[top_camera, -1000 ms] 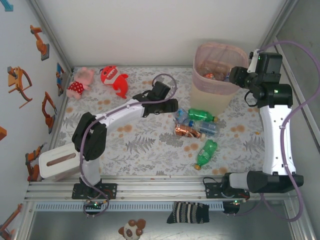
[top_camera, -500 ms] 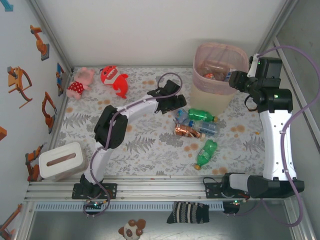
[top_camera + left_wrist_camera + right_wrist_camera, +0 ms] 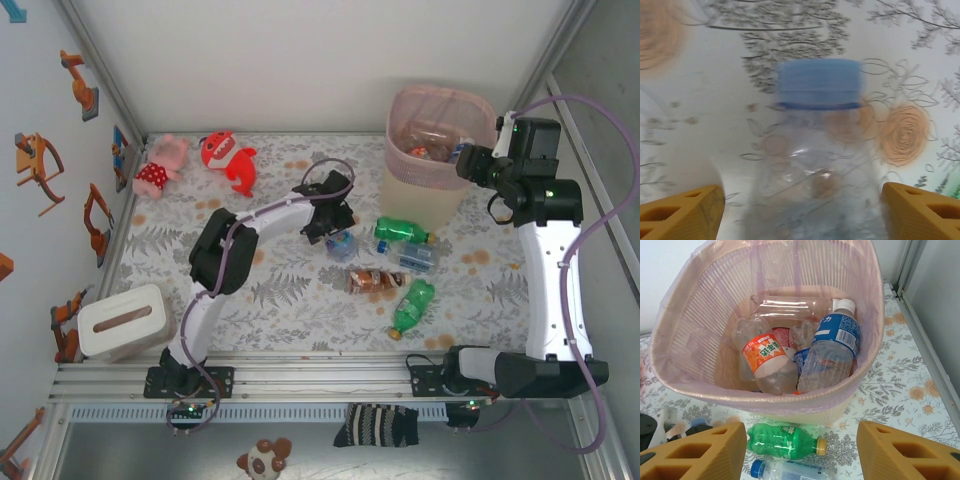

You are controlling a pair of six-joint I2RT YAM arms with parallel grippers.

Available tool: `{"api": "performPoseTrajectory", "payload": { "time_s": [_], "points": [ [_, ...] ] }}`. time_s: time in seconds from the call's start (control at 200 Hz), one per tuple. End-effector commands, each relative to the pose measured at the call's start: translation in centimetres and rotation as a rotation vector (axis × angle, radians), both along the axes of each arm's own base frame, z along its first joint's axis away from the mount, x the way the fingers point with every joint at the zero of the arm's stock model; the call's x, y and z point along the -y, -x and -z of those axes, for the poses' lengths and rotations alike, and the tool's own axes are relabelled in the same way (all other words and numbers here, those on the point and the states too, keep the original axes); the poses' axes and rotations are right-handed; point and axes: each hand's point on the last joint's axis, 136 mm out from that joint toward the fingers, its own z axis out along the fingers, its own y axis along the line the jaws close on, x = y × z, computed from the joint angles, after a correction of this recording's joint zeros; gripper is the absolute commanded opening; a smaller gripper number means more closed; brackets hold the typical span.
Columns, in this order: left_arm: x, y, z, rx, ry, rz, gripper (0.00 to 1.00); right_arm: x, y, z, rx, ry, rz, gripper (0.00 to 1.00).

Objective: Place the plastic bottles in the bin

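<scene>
My left hand [image 3: 336,228]: at bench centre, orange fingers [image 3: 682,212] set apart, a clear plastic bottle with a blue cap [image 3: 819,84] between them, cap toward 12 o'clock in my wrist view. That view is blurred, so I cannot tell whether either finger touches it. My right hand [image 3: 801,429]: fingers apart, nothing between them, hanging at 3 o'clock of the rim of the tall round bin with pink perforated top and cream body [image 3: 425,190], looking down into it. The bin stands at 1 o'clock on the floral-printed bench [image 3: 290,300]. Inside it: a clear bottle with an orange label [image 3: 765,357], a clear bottle with a blue label and white cap [image 3: 834,347], a flattened clear bottle [image 3: 790,305] across the back, others half hidden beneath. On the bench at 6 o'clock of the bin: a green plastic bottle with an orange-yellow cap [image 3: 402,231], on its side. Just at its 6 o'clock, a clear bottle with a blue label [image 3: 416,256]. At 7 o'clock of that, a crushed brownish bottle [image 3: 374,281]. Nearest me, a second green bottle [image 3: 412,305], cap toward 7 o'clock. Far corner at 10 o'clock: a pink plush toy [image 3: 160,165] and a red plush toy [image 3: 228,160], side by side. At 8 o'clock: a white box [image 3: 120,320].
</scene>
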Motion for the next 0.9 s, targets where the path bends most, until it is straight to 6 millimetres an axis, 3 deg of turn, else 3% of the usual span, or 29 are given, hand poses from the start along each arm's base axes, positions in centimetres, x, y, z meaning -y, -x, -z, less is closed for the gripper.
{"api": "performPoseTrajectory", "payload": {
  "time_s": [0.0,0.235,0.531,0.681,0.896],
  "points": [
    [-3.4,0.7,0.0,-0.023,-0.050,-0.054,0.80,-0.2,-0.3,-0.4,0.026,-0.028,0.001,0.59],
    [-4.9,3.0,-0.6,-0.053,-0.069,-0.002,0.81,-0.3,-0.2,-0.2,0.022,-0.032,-0.001,0.58],
    [-4.2,6.5,-1.0,-0.093,-0.068,0.114,0.87,-0.3,0.0,0.3,0.008,-0.039,0.000,0.58],
    [-3.9,8.2,-0.2,-0.133,-0.059,0.142,0.84,-0.3,0.3,0.5,0.005,-0.036,0.003,0.58],
    [-4.0,8.7,0.0,-0.133,-0.068,0.157,0.81,-0.3,0.3,0.4,0.006,-0.038,0.001,0.58]
  ]
}}
